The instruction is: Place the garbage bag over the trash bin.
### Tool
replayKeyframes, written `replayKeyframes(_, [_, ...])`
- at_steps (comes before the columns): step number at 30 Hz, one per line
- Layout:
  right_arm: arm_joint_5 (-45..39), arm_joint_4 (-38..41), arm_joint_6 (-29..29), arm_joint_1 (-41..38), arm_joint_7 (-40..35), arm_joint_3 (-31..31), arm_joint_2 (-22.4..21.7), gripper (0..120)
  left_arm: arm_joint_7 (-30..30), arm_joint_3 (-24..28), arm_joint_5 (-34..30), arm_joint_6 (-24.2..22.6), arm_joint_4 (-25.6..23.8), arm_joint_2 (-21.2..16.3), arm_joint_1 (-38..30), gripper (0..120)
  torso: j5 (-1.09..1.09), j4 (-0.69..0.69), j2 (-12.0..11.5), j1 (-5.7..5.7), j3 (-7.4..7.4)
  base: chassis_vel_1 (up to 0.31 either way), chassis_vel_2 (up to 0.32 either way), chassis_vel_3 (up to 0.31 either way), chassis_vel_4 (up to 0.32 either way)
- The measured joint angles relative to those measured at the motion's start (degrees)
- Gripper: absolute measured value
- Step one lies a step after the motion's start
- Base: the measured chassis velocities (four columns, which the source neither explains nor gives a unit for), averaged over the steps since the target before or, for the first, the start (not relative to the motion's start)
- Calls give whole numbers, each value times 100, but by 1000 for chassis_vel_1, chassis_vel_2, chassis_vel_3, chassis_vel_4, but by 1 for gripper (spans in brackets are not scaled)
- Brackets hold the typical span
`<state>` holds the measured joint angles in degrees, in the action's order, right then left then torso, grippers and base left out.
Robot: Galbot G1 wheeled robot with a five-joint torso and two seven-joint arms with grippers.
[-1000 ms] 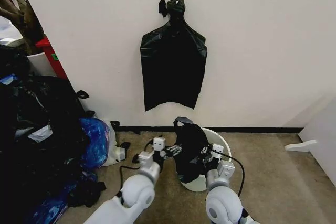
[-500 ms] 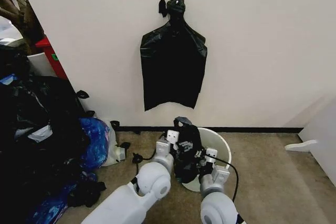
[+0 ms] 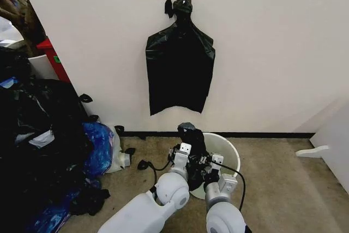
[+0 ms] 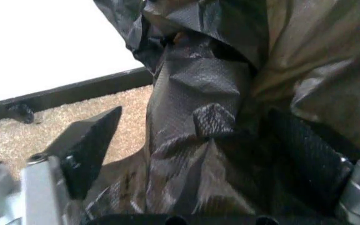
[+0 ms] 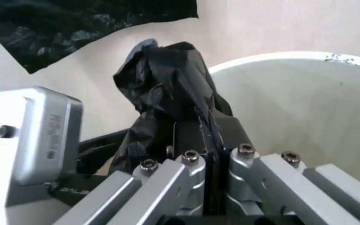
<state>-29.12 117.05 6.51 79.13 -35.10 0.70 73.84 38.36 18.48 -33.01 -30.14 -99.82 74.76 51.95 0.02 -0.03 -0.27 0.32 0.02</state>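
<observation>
Garbage bag [image 3: 192, 141]: bunched over trash bin [image 3: 226, 147] rim; left gripper [image 3: 184, 155] fingers spread, right gripper [image 3: 208, 163] fingers clamping it; both arms now closer together.

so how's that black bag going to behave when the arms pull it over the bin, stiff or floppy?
Likely floppy: the garbage bag hangs bunched and creased between the left gripper and right gripper. Probably light, since its thin film folds around the left fingers. Its glossy surface may be slippery. The trash bin looks rigid.
</observation>
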Motion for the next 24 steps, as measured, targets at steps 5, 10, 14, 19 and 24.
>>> replayKeyframes(5, [2, 8, -8, 12, 2, 14, -12, 0, 40, -29, 7, -112, 123, 56, -43, 72, 0, 0, 0, 0, 0, 0, 0, 0, 0])
replayKeyframes(10, [24, 15, -19, 21, 3, 41, -30, 0, 276, -37, -123, -474, 190, 88, -108, 55, 0, 0, 0, 0, 0, 0, 0, 0, 0])
replayKeyframes(14, [34, -12, -37, 12, 3, 112, -50, 0, 427, -83, -312, -655, 186, 87, -118, 37, 0, 0, 0, 0, 0, 0, 0, 0, 0])
replayKeyframes(19, [66, -98, -85, -8, 8, 208, -66, 0, 431, -204, -494, -642, 92, 24, -108, 21, -2, -2, 0, 0, 0, 0, 0, 0, 0])
replayKeyframes(24, [68, -177, -119, -51, 15, 345, -70, 0, 284, -445, -695, -378, -70, -131, -54, 8, -3, -1, 0, 0, 1, 0, 0, 0, 0])
